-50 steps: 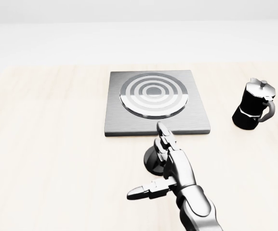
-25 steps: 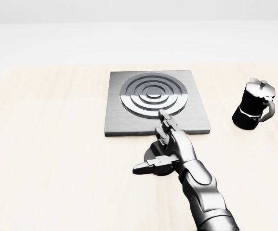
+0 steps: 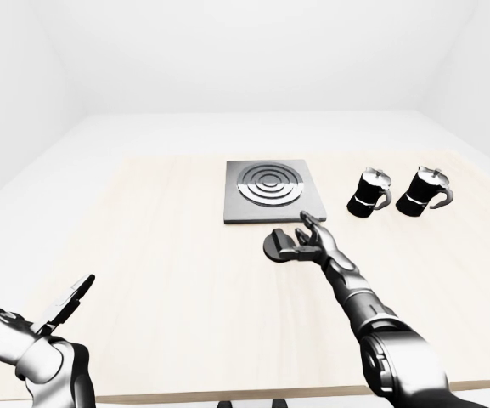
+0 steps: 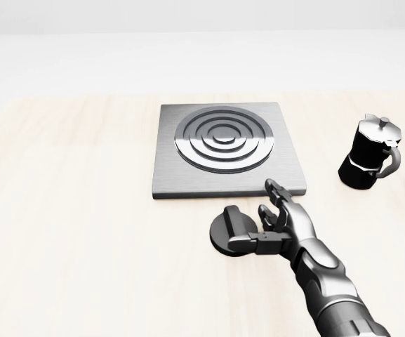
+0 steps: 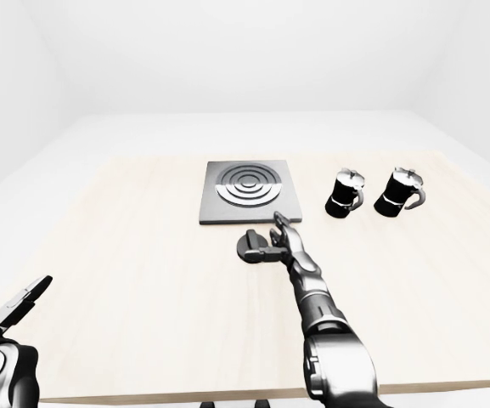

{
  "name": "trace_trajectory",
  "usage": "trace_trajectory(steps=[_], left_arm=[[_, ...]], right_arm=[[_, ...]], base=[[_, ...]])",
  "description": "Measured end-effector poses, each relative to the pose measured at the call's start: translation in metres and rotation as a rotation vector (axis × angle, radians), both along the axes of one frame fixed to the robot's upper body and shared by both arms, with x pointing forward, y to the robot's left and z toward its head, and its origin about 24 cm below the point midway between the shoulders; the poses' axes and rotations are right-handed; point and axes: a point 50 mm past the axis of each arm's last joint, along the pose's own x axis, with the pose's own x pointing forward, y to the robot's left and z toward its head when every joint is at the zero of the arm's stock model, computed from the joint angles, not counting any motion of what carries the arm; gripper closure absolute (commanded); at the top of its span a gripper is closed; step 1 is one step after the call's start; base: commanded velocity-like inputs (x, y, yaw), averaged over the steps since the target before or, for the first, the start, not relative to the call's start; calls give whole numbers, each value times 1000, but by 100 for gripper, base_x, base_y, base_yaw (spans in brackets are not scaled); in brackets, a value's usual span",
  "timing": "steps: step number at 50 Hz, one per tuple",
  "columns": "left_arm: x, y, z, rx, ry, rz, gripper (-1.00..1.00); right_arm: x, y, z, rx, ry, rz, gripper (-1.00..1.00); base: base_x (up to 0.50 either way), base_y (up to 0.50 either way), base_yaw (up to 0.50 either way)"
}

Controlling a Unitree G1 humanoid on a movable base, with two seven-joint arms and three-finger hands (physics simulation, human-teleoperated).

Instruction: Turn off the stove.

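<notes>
The stove is a square grey plate with dark concentric burner rings on a pale wooden table. Its round black knob lies on the table just below the plate. My right hand is to the right of the knob, open. The thumb lies along the knob's lower right edge, and the fingers point up toward the plate's lower right corner. My left hand is open and empty at the bottom left of the left-eye view, far from the stove.
Two black moka pots stand to the right of the stove: one nearer, one farther right. The table's near edge runs along the bottom of the left-eye view. White floor and walls surround it.
The burner rings went from bright white bands to dark. My right hand slid from over the knob to its right side, uncovering the knob.
</notes>
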Motion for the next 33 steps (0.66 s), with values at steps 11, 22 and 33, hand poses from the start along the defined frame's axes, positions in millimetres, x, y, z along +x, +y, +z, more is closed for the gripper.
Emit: trace_trajectory(steps=[11,22,33], left_arm=[[-1,0,1,3,-6,3,-100],[-2,0,2,2,-9,6,-100],[-2,1,2,1,-11,7,-100]], right_arm=[[-3,-7,26,-141,-159,-11,-100],[-20,4,55,-243,-295,0,-100],[-33,10,67,-286,-370,1,-100]], base=[[0,0,0],[0,0,0],[0,0,0]])
